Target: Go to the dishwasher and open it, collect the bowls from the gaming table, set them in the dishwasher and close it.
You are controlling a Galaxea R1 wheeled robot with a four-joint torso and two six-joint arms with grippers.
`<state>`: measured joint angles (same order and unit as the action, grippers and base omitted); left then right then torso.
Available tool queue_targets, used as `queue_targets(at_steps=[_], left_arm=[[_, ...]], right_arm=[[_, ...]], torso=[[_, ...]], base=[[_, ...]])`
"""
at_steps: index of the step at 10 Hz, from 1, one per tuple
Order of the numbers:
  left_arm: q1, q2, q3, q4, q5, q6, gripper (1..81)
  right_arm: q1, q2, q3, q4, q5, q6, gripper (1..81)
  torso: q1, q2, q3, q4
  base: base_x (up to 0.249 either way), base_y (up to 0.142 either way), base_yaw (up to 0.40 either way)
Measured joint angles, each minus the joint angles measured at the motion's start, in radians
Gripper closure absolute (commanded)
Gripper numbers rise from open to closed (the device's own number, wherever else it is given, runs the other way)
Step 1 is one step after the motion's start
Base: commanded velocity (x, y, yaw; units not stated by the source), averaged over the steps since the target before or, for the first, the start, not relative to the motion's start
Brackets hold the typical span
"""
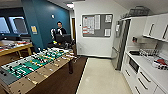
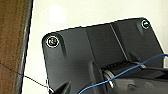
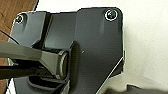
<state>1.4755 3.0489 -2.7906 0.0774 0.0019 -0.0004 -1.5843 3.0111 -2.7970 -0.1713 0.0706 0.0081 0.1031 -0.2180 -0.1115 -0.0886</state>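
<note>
Right up close on the left sits the foosball table (image 1: 32, 67), green field and rods, its pale wooden rim running diagonally away toward the back of the room. It stands on a dark brown carpet (image 1: 62, 82), and the carpet's edge cuts a clean line into a pale floor (image 1: 100, 75), which opens wide and bare down the middle toward the far white wall. Along the right runs a white counter (image 1: 150, 67) with drawers and cabinet fronts below; the dishwasher can't be picked out among them from here, and the bowls can't be made out either. Beyond the counter stands a steel fridge (image 1: 121, 45). Behind the foosball table, by the teal wall (image 1: 45, 20), a person (image 1: 59, 30) stands at a control rig. A wood-topped table (image 1: 15, 48) sits at the far left. Both wrist views look down on pale floor meeting brown carpet; whether either gripper's jaws are spread or pressed together, I cannot tell.
</note>
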Motion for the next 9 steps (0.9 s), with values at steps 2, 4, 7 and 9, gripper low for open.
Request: queue_targets(at_steps=[2,4,7,9], left_arm=[[-0.001,0.001,0.000,0.000,0.000,0.000,1.0],[-0.001,0.003,0.000,0.000,-0.001,0.000,1.0],[0.001,0.006,0.000,0.000,0.000,0.000,1.0],[0.001,0.005,0.000,0.000,-0.001,0.000,1.0]], right_arm=[[0.000,0.000,0.000,0.000,-0.001,0.000,1.0],[0.002,0.000,0.000,0.000,-0.001,0.000,1.0],[0.003,0.000,0.000,0.000,-0.001,0.000,1.0],[0.002,0.000,0.000,0.000,-0.001,0.000,1.0]], torso=[[0.000,0.000,0.000,0.000],[0.000,0.000,0.000,0.000],[0.000,0.000,0.000,0.000],[0.000,0.000,0.000,0.000]], base=[[0.000,0.000,0.365],[0.000,0.000,0.365],[0.000,0.000,0.365],[0.000,0.000,0.365]])
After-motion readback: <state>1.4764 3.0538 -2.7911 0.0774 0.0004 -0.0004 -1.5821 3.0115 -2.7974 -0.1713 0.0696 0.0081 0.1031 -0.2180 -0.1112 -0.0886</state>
